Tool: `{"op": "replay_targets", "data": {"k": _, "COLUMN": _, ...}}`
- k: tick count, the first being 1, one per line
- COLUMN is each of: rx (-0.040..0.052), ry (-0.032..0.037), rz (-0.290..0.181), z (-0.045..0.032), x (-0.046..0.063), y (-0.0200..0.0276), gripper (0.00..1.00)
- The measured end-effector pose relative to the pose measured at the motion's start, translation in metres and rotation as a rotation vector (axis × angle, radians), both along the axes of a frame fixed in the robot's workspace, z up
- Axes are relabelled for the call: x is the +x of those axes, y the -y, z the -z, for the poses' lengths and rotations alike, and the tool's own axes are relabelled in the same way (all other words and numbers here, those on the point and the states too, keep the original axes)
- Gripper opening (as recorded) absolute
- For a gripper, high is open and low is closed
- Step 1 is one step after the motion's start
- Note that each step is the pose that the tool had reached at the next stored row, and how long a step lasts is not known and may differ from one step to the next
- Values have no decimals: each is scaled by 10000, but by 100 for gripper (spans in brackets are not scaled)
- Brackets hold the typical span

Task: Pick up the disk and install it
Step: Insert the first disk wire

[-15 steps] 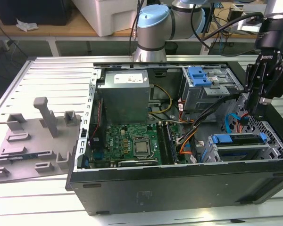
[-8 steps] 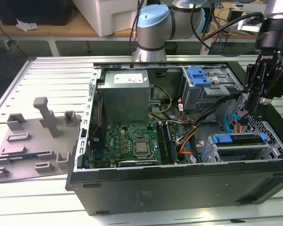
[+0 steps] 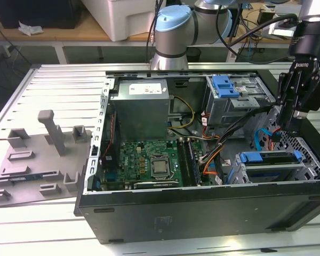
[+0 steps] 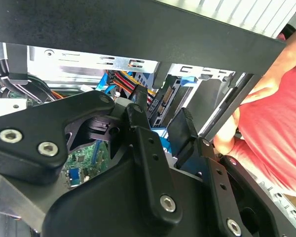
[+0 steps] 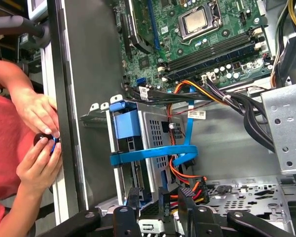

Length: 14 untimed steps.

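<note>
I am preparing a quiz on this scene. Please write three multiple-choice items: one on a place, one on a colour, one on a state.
1. The black end effector hangs over the black computer case at: A) the exterior view's left end; B) the exterior view's right end; C) its middle.
2. The flat cable looped across the grey metal drive cage is: A) blue; B) green; C) white.
3. The case lies: A) closed; B) open; C) upside down.
Answers: 1B, it hangs at that right end; 2A, the first wrist view shows it blue; 3B, the green motherboard is exposed.
</note>
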<state>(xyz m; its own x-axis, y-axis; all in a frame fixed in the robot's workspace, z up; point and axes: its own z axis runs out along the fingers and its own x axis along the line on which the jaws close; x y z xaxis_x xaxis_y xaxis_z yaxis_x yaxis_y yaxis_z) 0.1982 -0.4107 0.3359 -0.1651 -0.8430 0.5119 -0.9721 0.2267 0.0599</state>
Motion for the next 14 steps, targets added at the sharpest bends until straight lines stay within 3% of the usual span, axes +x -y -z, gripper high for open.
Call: {"op": "replay_targets", "data": {"k": 14, "rx": 1, "ry": 0, "rz": 100, "z": 18, "x": 19, "y": 1, "gripper": 44}}
